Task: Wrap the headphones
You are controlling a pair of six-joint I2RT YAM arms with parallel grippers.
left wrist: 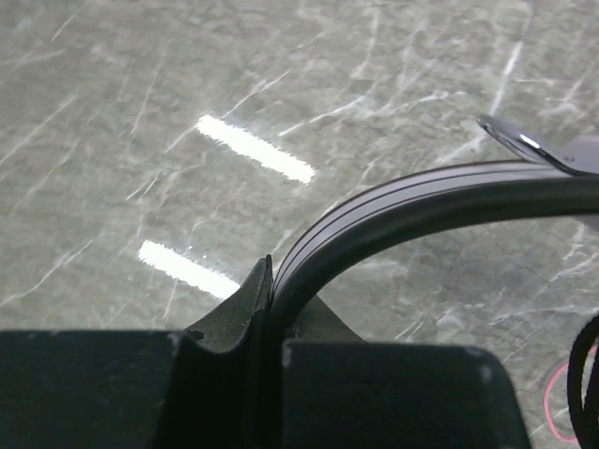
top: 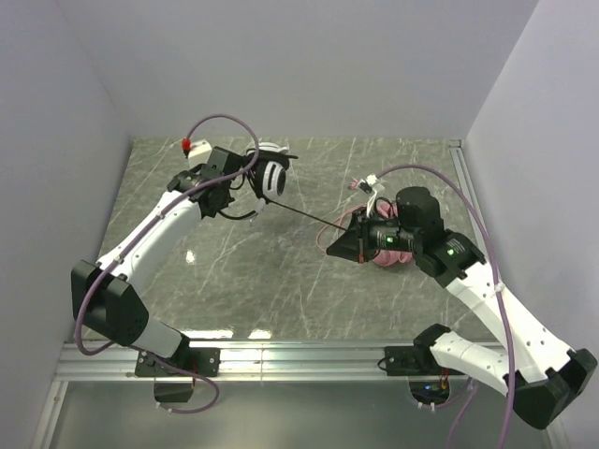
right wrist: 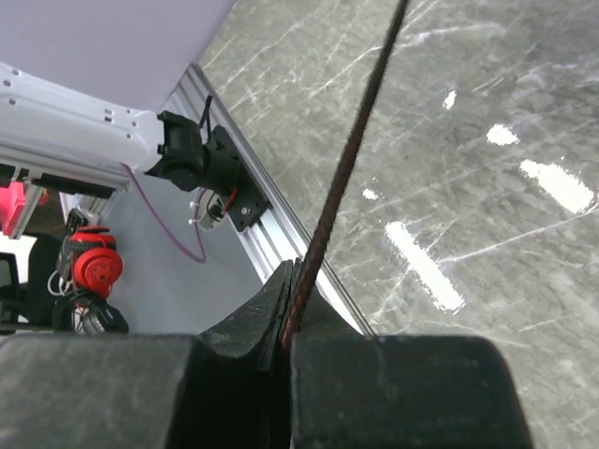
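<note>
The black-and-white headphones [top: 272,175] hang at the back left, and my left gripper [top: 241,183] is shut on their black headband [left wrist: 421,201]. In the left wrist view the band curves out from between the closed fingers [left wrist: 255,292]. The black cable [top: 309,214] runs taut from the headset to my right gripper [top: 344,239], which is shut on it. The right wrist view shows that cable [right wrist: 346,159] pinched at the jaw tips. The pink headphones [top: 388,258] lie on the table, mostly hidden under the right gripper. Their pink cable [top: 327,239] loops beside them.
An aluminium rail [top: 309,355] runs along the near table edge and another [top: 466,187] along the right side. Walls close in the back and both sides. A loose end of the pink cable with a white tag [top: 371,180] lies behind the right gripper.
</note>
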